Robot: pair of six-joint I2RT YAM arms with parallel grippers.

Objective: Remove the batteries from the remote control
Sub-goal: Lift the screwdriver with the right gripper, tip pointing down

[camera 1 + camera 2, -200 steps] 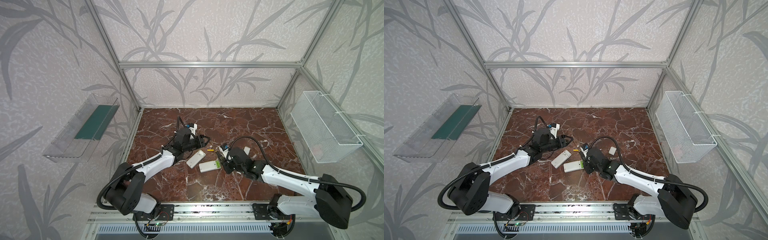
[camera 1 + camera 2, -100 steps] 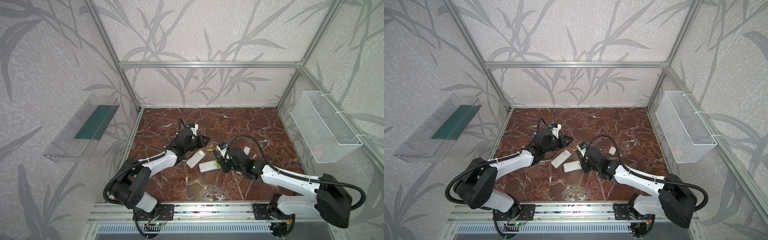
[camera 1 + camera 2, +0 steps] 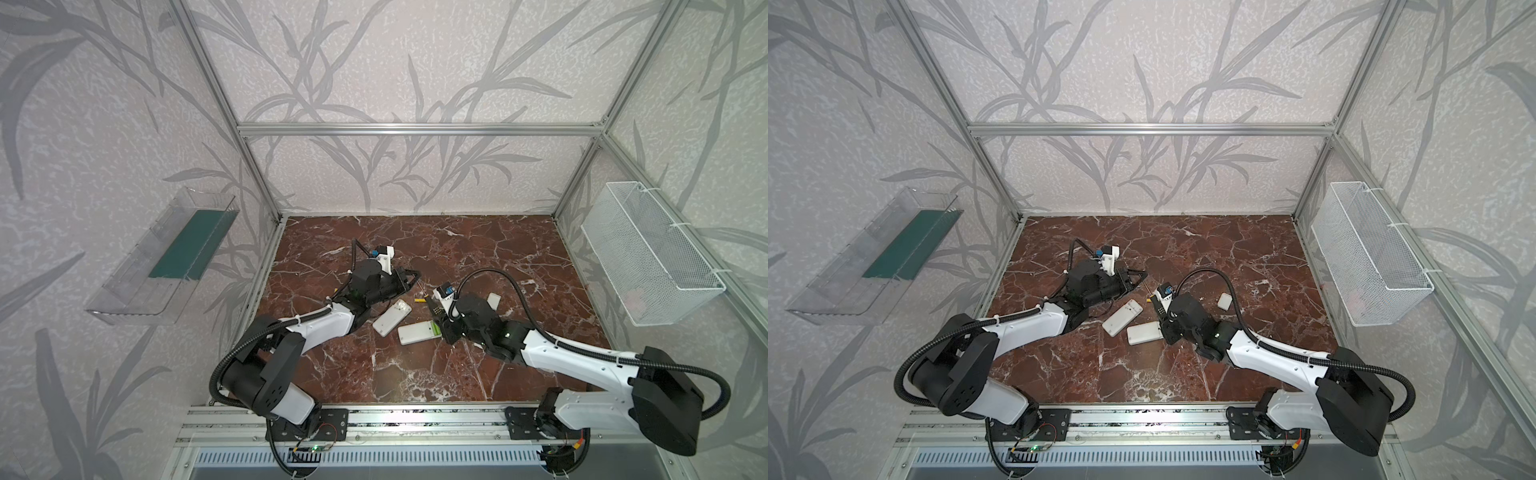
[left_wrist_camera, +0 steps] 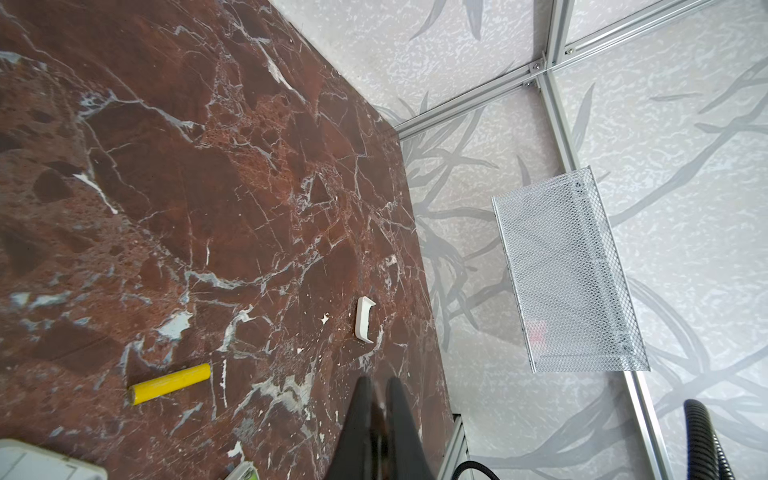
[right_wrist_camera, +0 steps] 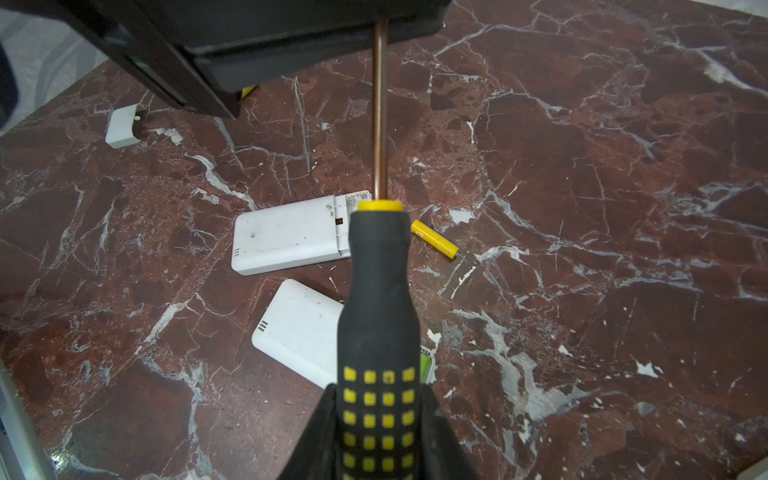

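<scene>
Well, R gripper point(image 5: 380, 415) was clamped on the screwdriver point(image 5: 378, 299), jaws round the black-and-yellow handle near its butt, so the whole shaft stuck out ahead as a pry tool. The shaft ran forward and its tip vanished under the L gripper point(image 4: 379, 388), whose fingers were pressed together. Prob. it was pinching the shaft tip to steady or re-seat the tool. The L wrist cam showed no clear metal between the fingers, though, so I couldn't tell for sure.

Below the handle lay two white remotes, both back-side up. I took that as deliberate: battery bays facing the cams and the tool. The angled remote point(image 3: 392, 318) had its bay open, and it looked empty. One yellow battery point(image 5: 434, 240) lay loose on the table point(image 3: 478, 257) just beside that bay's end, so I judged that one done. The nearer remote point(image 3: 417, 332) sat just beside the R gripper, w/ a green battery point(image 3: 435, 329) showing in its bay. In the R wrist view the handle hid most of it. That was the job left, imo: lever that cell out w/o flicking it off the table.

Further out, a small white bay cover point(image 4: 364, 319) lay well apart from both remotes, out of the way of the tool. The wire basket point(image 3: 648, 266) on the R wall played no part that I could see.
</scene>
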